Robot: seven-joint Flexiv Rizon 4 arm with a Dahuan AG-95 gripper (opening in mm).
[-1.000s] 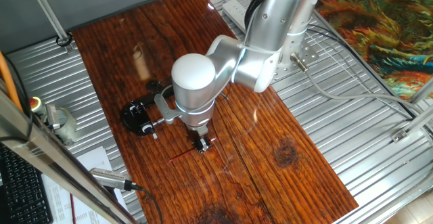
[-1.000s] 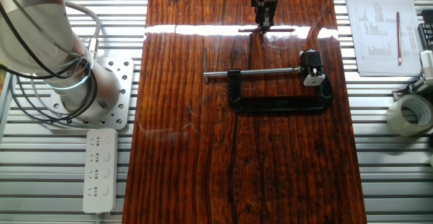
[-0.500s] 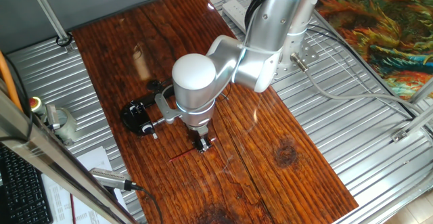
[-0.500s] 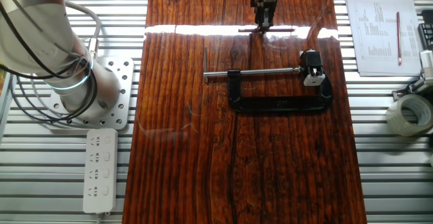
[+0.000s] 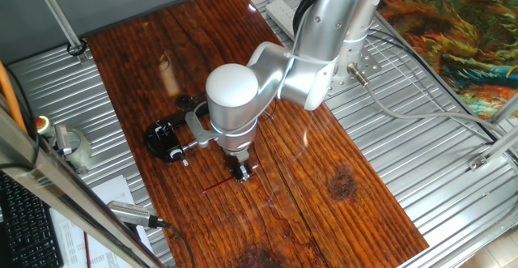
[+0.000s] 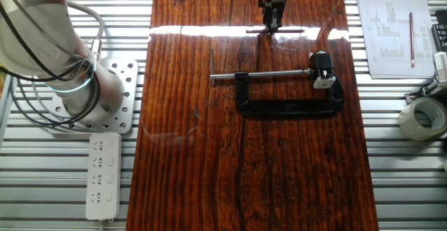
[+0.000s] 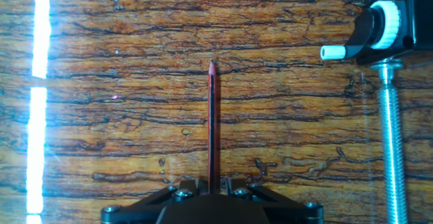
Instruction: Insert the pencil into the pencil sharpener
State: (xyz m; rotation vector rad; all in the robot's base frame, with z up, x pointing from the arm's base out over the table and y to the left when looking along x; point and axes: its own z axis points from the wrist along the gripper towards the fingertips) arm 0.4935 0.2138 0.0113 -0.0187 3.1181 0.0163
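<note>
The thin red pencil [image 7: 213, 122] lies flat on the wooden table, its tip pointing away from the hand; it also shows in one fixed view [image 5: 217, 186] and the other fixed view [image 6: 291, 30]. My gripper [image 5: 241, 174] stands down at the table over the pencil's middle [image 6: 272, 27], with the jaws close against both sides of the pencil [image 7: 214, 183]. The pencil sharpener [image 6: 321, 69], black with white parts, sits at the end of the black C-clamp [image 6: 290, 107], apart from the pencil. It shows at the top right of the hand view [image 7: 385, 24] and in both fixed views [image 5: 166, 138].
The clamp's silver screw rod [image 6: 262, 74] runs across the board, also in the hand view [image 7: 392, 143]. A white power strip [image 6: 103, 175], the robot base [image 6: 91, 91], a tape roll [image 6: 422, 118] and a printed sheet [image 6: 391, 32] lie beside the board.
</note>
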